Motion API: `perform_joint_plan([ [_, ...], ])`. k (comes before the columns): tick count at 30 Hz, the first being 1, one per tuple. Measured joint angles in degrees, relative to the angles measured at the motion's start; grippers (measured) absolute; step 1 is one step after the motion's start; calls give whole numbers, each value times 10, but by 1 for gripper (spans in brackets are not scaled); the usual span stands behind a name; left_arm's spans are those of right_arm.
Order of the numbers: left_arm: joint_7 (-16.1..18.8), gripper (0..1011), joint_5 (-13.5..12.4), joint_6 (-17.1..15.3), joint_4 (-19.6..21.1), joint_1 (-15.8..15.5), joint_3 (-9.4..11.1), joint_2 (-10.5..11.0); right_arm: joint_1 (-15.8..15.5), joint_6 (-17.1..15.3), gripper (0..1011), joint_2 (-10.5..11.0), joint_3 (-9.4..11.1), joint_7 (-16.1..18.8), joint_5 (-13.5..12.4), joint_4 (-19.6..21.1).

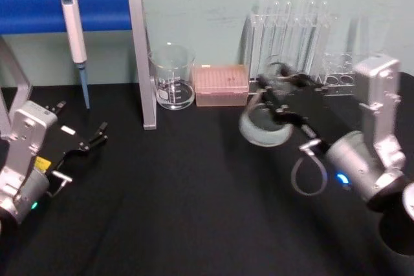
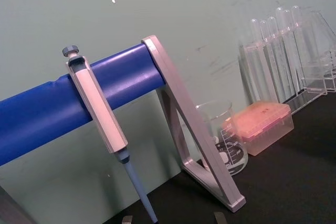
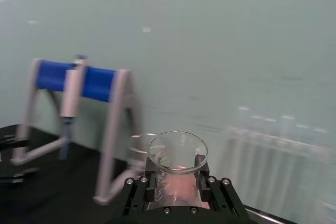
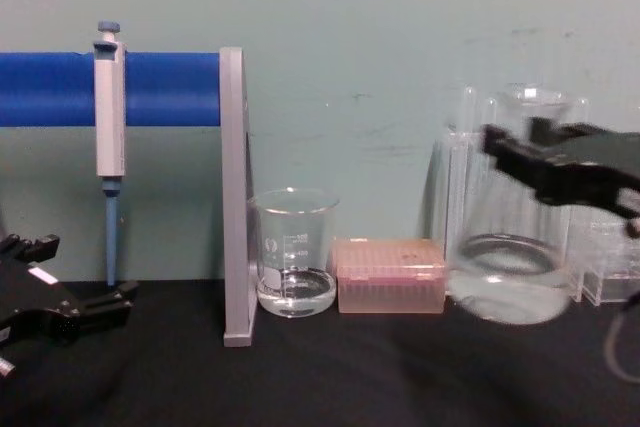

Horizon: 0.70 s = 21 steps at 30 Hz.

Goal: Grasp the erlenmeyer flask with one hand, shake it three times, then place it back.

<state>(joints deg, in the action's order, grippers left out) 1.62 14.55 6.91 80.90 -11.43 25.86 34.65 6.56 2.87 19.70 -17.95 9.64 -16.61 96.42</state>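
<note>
Black table (image 1: 194, 218), pale green wall behind, and the erlenmeyer flask (image 4: 512, 267) is up off the surface on the right, just in front of the test-tube rack (image 1: 291, 30). The right gripper (image 1: 281, 98) is pinching it round the narrow neck, a sensible hold, since the wide base is left free to swing and the flared rim guards against slipping. I'd call this mid-shake, while the left gripper (image 1: 87, 141) lies parked low on the left, fingers spread, well out of the way.
</note>
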Motion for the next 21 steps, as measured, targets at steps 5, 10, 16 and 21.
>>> perform_joint_plan([
  [5,0,1001,0,0,0,0,0,0,-28,-7,457,-1,33,-36,10,21],
  [10,0,1001,0,0,0,0,0,0,-52,-17,457,-3,60,-64,22,38],
  [16,0,1001,0,0,0,0,0,0,-57,-24,457,-9,70,-67,30,41],
  [21,0,1001,0,0,0,0,0,0,-43,-32,457,-14,63,-45,31,30],
])
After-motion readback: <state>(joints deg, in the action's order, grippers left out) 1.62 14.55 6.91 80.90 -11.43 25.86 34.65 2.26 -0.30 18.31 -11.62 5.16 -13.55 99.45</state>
